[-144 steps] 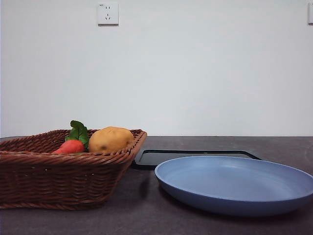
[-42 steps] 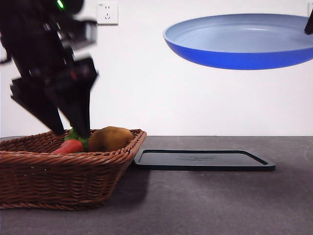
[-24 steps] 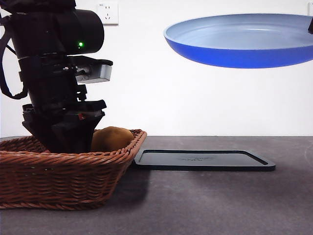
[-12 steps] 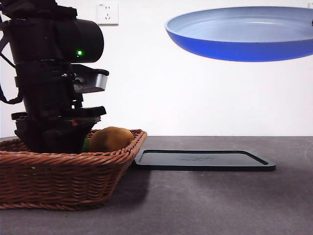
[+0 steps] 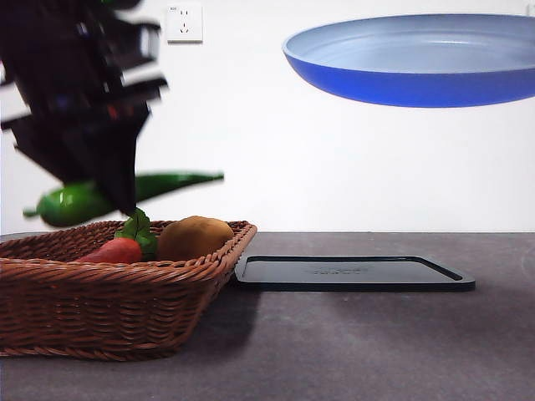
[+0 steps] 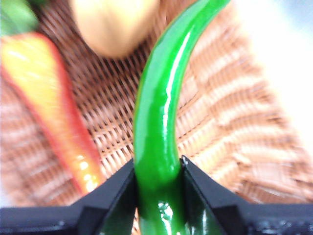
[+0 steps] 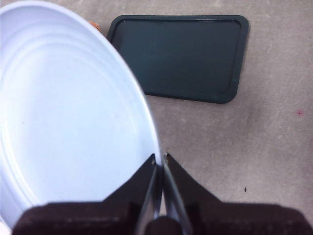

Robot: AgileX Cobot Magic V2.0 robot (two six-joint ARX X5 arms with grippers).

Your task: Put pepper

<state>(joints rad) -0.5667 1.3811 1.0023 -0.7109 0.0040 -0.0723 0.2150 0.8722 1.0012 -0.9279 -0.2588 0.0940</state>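
My left gripper [image 5: 113, 196] is shut on the long glossy green pepper [image 5: 159, 185] and holds it level in the air just above the brown wicker basket [image 5: 117, 305]. The left wrist view shows the pepper [image 6: 161, 107] clamped between the jaws [image 6: 157, 183] over the basket's weave [image 6: 215, 132]. My right gripper [image 7: 160, 164] is shut on the rim of the blue plate [image 7: 68, 112] and holds it high in the air at the upper right of the front view [image 5: 418, 63].
A red vegetable with green leaves [image 5: 117, 249] and a tan potato [image 5: 194, 237] lie in the basket. A dark flat tray [image 5: 351, 272] lies on the grey table [image 5: 351, 351] right of the basket, under the raised plate.
My left gripper has risen out of the basket with the pepper in its jaws. The red vegetable shows again. The plate has stayed aloft.
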